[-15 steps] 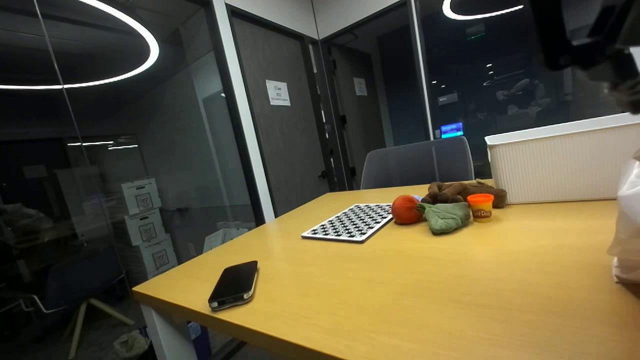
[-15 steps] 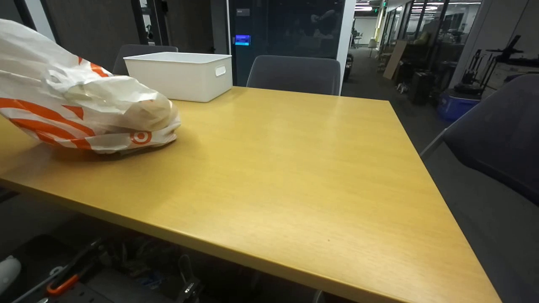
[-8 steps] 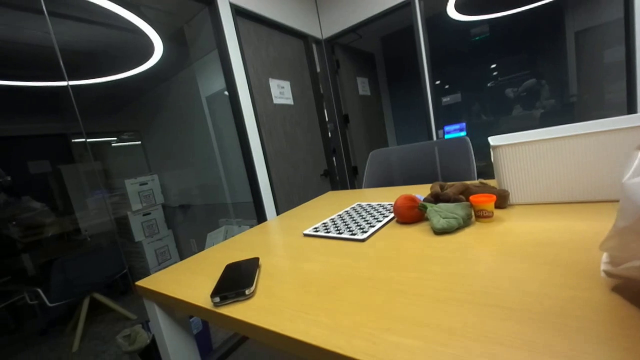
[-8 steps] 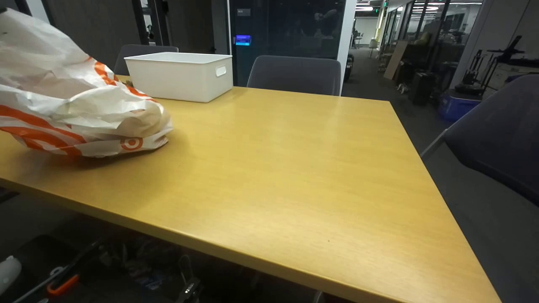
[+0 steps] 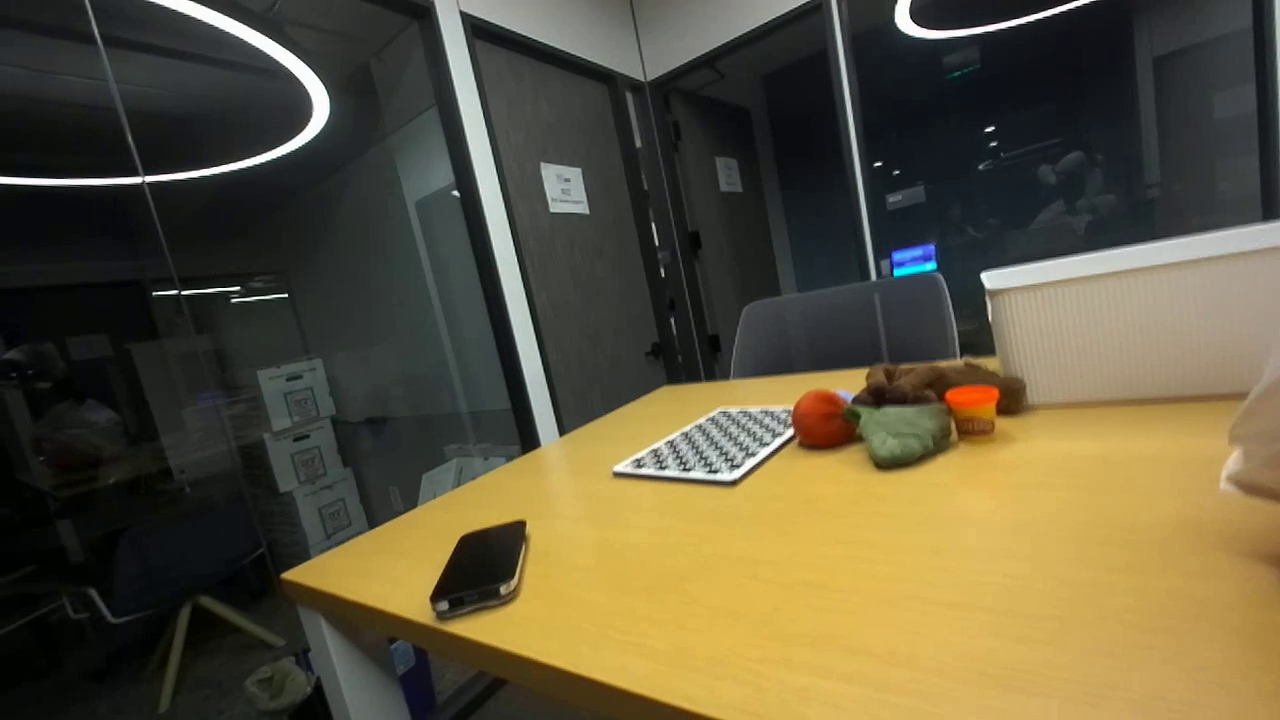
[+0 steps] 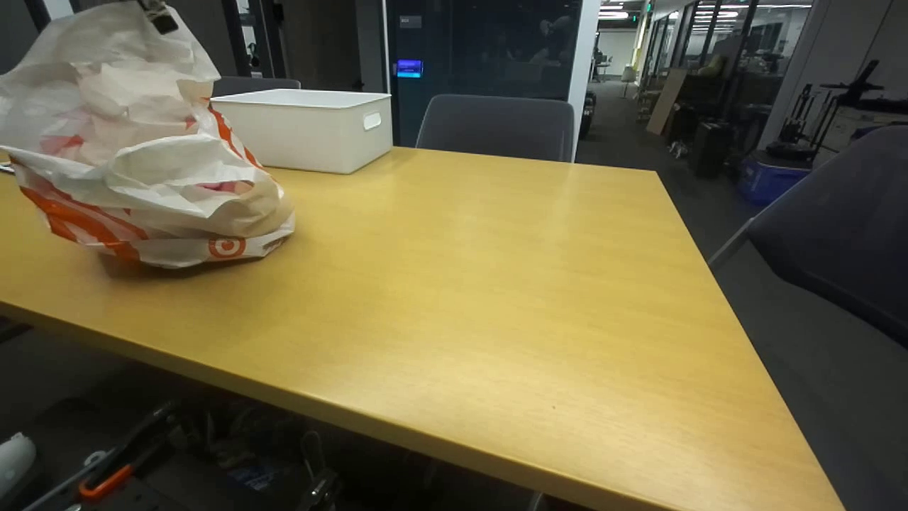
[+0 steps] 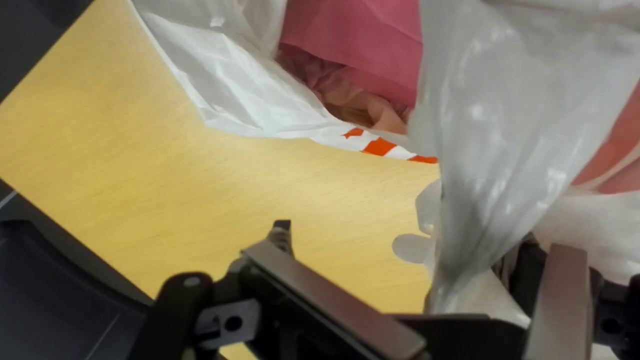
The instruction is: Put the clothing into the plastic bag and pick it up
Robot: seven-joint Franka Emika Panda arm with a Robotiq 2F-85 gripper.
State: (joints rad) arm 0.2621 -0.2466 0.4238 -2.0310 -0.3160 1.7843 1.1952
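Note:
The white plastic bag (image 6: 163, 149), marked in orange, bulges over the table with its top pulled up. Only its edge (image 5: 1256, 440) enters an exterior view. Inside the bag mouth lies the clothing (image 7: 355, 30), pink with peach folds below. In the wrist view my gripper (image 7: 406, 237) stands wide open. A strip of the bag, twisted like a handle, drapes over the right-hand finger, and bare table shows beside the left-hand finger. One dark fingertip (image 6: 164, 21) touches the bag's top in an exterior view. Whether the bag's base is lifted, I cannot tell.
A white bin (image 6: 305, 131) stands behind the bag. Farther along the table (image 5: 800, 580) are a black phone (image 5: 482, 568), a patterned board (image 5: 708, 445), a red round toy (image 5: 822, 418), green leaf-shaped cloth (image 5: 903, 433), an orange-lidded tub (image 5: 972, 410) and a brown soft item (image 5: 925, 382).
The arm has left the top right of an exterior view. A fingertip has appeared above the bag, whose top has swung up and right, so it stands more upright.

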